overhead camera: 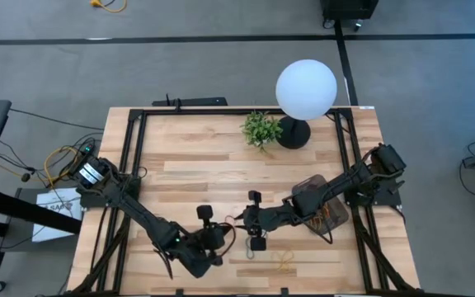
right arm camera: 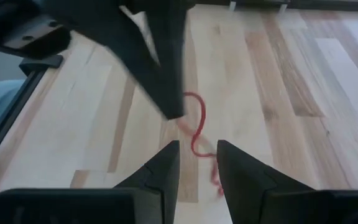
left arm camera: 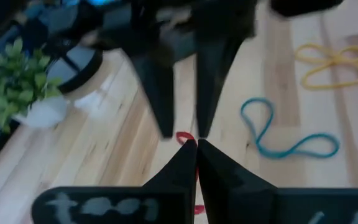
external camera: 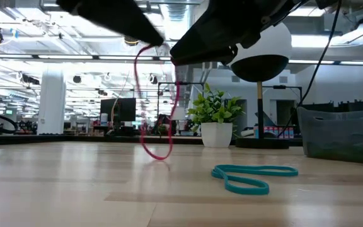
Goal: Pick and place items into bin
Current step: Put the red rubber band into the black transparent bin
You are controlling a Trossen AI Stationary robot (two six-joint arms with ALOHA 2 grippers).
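1. My left gripper (left arm camera: 197,144) is pressed together on a red band (external camera: 156,101), which hangs clear of the table (overhead camera: 196,148), mid-front.
2. My right gripper (right arm camera: 197,152) faces it close by, fingers spread, the band dangling just ahead of them; looks like a hand-over.
3. Left on the wood: a teal band (external camera: 252,175) and a yellow band (left arm camera: 333,62).
4. The bin (overhead camera: 324,202) sits under the right arm, something orange inside; I judge the job partly done.

Red band (external camera: 157,101), teal band (external camera: 252,175), yellow band (left arm camera: 331,64) (pale wood table (overhead camera: 196,177)); grey bin (external camera: 342,132).
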